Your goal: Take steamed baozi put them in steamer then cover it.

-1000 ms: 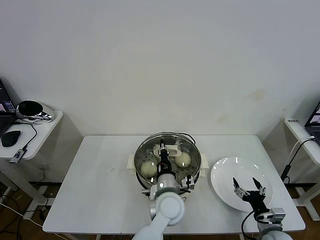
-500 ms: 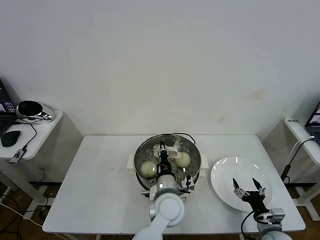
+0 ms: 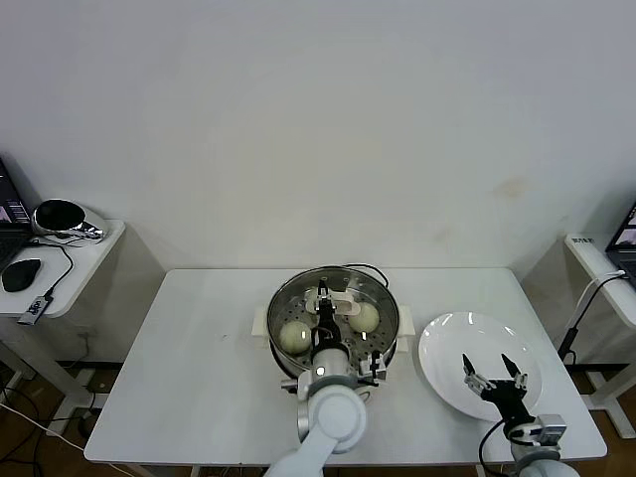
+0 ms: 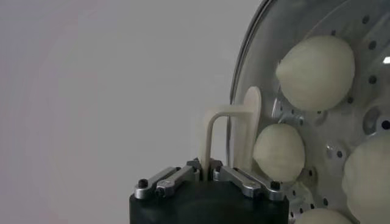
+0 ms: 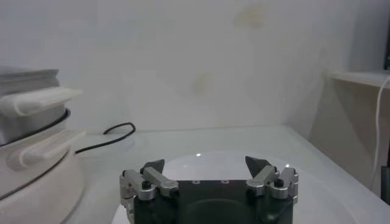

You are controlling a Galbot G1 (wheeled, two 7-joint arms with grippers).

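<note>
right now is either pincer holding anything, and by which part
The left pincer grips the cover by its cream-white handle, on the steamer. The right pincer is open, empty.

Left arm: glossy white rounded shell, fat dome-shaped joint, near the steamer's front rim. Wrist section is black with silver brackets. Left gripper: black block body, silver metal finger links, black cap screws at the pivots. Right gripper, off to the steamer's right: same build, black housing, silver links with black screws, dark pointed fingertips, small row of holes on the face, silver-white wrist collar beneath it.
</note>
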